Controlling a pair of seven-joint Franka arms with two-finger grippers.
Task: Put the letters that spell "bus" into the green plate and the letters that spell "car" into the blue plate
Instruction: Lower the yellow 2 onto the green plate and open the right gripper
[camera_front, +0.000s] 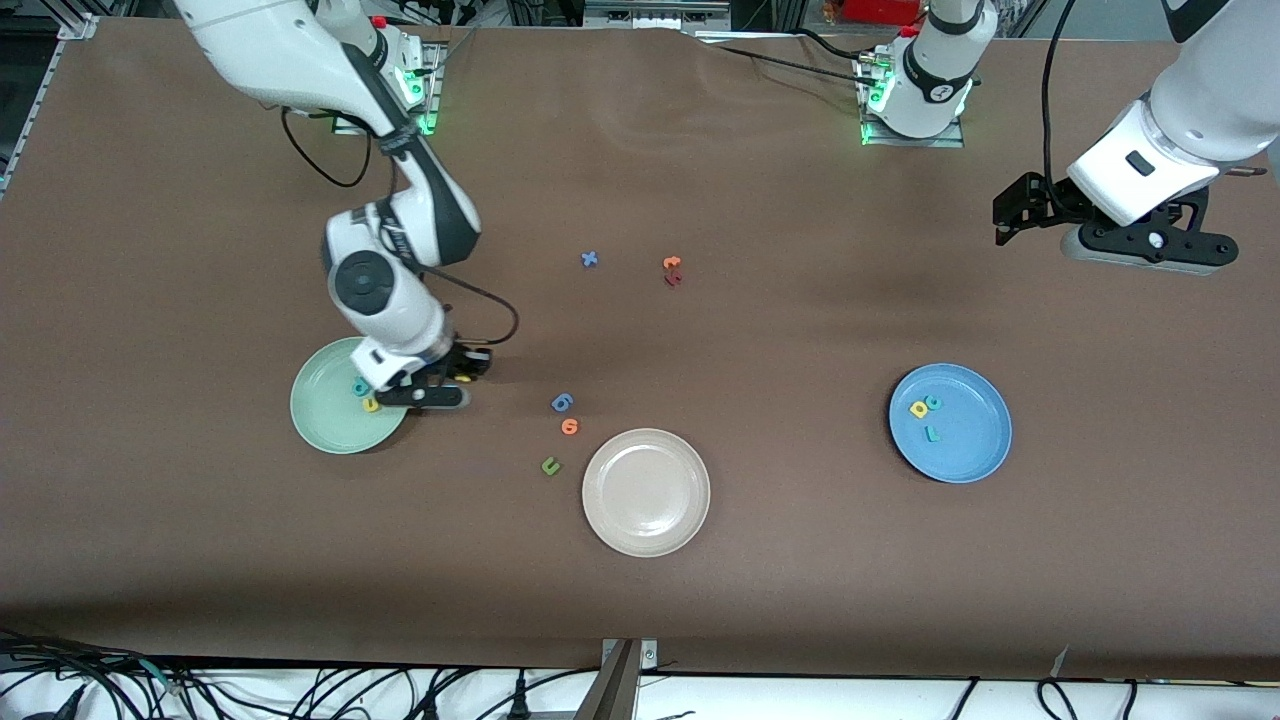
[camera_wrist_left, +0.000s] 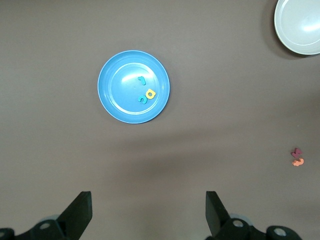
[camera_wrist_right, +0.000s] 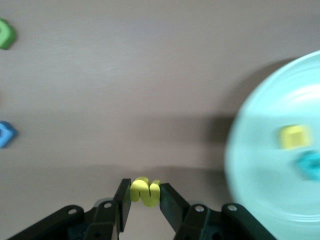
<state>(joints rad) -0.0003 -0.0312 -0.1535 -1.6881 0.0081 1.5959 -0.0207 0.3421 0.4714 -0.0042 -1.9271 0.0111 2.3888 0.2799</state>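
Front view: brown table (camera_front: 760, 560); right pincer (camera_wrist_right: 145, 200) pinches yellow "s" (camera_wrist_right: 144, 191), left pincer (camera_wrist_left: 147, 212) spread.

Yellow "s" (camera_wrist_right: 145, 192); mint-green plate (camera_front: 325, 415); bright blue plate (camera_front: 975, 440).

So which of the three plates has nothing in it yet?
The beige-white plate, nearest the front camera; the green plate and blue plate both hold letters.

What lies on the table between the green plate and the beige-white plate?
Front view: blue 6, orange 6 and dark green u lie between the green plate and beige-white plate.
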